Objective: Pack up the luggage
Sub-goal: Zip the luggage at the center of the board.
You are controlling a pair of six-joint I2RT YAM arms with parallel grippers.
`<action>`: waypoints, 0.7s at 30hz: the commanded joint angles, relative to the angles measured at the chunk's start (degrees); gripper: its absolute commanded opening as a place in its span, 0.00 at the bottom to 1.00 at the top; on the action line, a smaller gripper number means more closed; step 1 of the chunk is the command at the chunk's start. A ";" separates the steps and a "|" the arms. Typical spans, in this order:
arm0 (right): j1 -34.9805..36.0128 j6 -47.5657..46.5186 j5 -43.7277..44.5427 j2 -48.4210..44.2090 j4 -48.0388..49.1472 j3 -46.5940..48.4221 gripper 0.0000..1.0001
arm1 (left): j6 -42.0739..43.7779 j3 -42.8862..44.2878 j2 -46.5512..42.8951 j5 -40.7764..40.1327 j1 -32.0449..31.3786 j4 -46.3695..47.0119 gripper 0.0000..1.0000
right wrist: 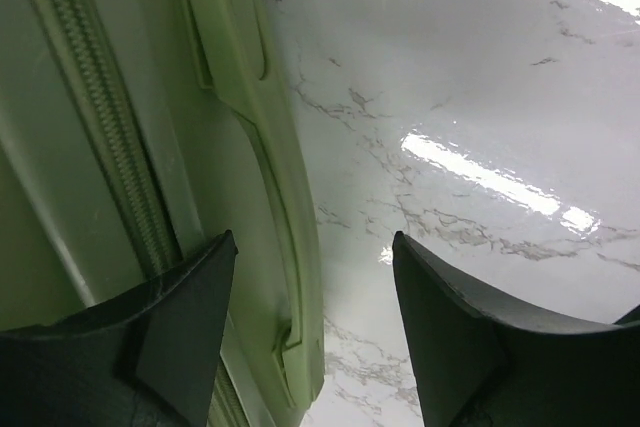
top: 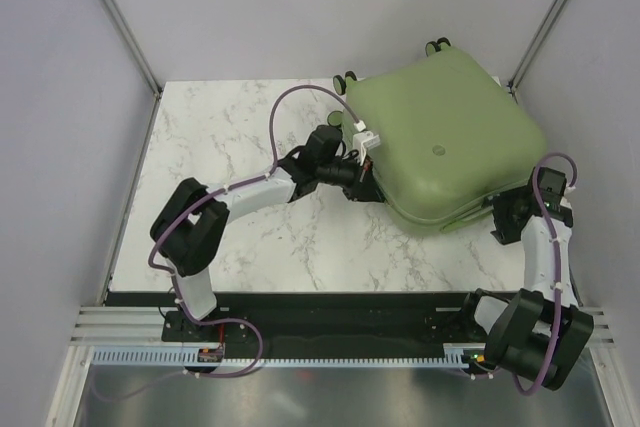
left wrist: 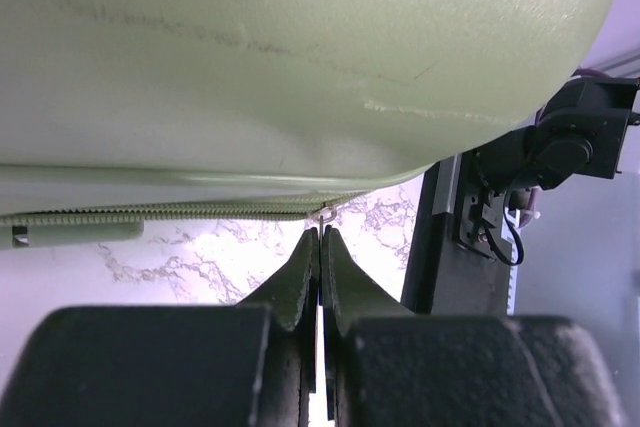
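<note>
I see the suitcase [top: 445, 142] filling the far right of the table [top: 215, 147], close to the right wall [top: 600, 67], so there is little room to pass on that side. Left of it the marble lies open, as does the near strip.

No legible text, brand, number or sign in any view. Luggage [top: 450, 137] lid bears small round emblem [top: 437, 150] (too small to read; logo or lettering, cannot tell). Shell close-ups in both wrist views show no lettering.
</note>
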 commanded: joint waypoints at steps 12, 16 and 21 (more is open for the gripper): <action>-0.19 -0.78 1.47 5.19 10.93 -3.74 0.41 | 1.25 -7.00 -5.94 0.67 0.27 1.51 0.02; -0.19 -2.02 4.10 5.54 10.32 -2.95 0.06 | 1.77 -7.44 -6.47 -1.00 0.27 1.51 0.02; -0.28 -2.90 6.65 6.07 8.48 -2.16 0.00 | 2.30 -9.01 -7.52 -8.63 0.44 1.77 0.02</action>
